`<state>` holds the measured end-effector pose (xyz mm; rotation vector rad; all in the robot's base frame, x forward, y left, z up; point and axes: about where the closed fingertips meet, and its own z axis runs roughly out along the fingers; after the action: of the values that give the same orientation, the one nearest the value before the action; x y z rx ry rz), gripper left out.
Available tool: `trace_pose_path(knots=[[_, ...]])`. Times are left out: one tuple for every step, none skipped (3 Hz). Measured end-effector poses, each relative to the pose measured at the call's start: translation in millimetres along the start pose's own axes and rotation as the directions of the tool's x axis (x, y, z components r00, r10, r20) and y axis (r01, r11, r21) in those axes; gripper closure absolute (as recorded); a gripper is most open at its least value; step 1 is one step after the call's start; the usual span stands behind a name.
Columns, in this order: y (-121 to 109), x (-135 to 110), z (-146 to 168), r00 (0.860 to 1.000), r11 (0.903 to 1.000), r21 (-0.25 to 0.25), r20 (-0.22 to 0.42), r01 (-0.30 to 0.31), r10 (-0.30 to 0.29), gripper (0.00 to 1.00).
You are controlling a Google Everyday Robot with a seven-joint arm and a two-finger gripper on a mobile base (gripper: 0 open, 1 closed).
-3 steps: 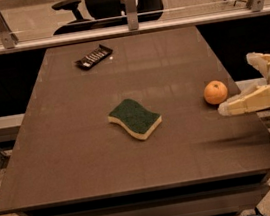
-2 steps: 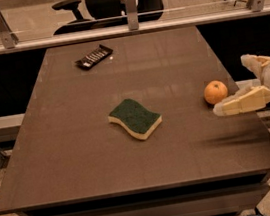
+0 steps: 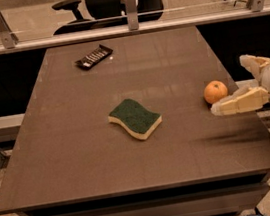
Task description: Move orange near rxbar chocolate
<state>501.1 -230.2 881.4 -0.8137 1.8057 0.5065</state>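
**A:** Since the small round glossy orange sits at the table's three o'clock edge, how much of the job would you call done?

**B:** None that shows, I'd judge. The flat black wrapped rxbar chocolate with white print lies far off at about eleven o'clock, well apart from the fruit. The green-and-yellow wavy sponge sits between them, near the middle of the dark brown tabletop.

**A:** And the cream two-finger gripper?

**B:** It reaches in from three o'clock, just beside the orange. Its fingers are spread wide, one low at the fruit's five o'clock, the other back toward two o'clock. It has hold of nothing, and whether a finger touches the skin I cannot tell.

**A:** So what's left?

**B:** Nearly everything, by my reading: close on the orange, lift it, carry it toward eleven o'clock past the sponge, and set it down just beside the bar without knocking it
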Motion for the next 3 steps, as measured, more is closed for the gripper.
trace_pose_path(knots=[[-4.3, 1.3, 2.9, 0.998, 0.9997, 0.025, 0.058, -0.007, 0.006, 0.00], [-7.7, 3.9, 6.0, 0.995, 0.9987, 0.049, 0.095, -0.011, 0.006, 0.00], [-10.1, 8.2, 13.1, 0.996, 0.9981, 0.062, 0.093, -0.008, 0.002, 0.00]])
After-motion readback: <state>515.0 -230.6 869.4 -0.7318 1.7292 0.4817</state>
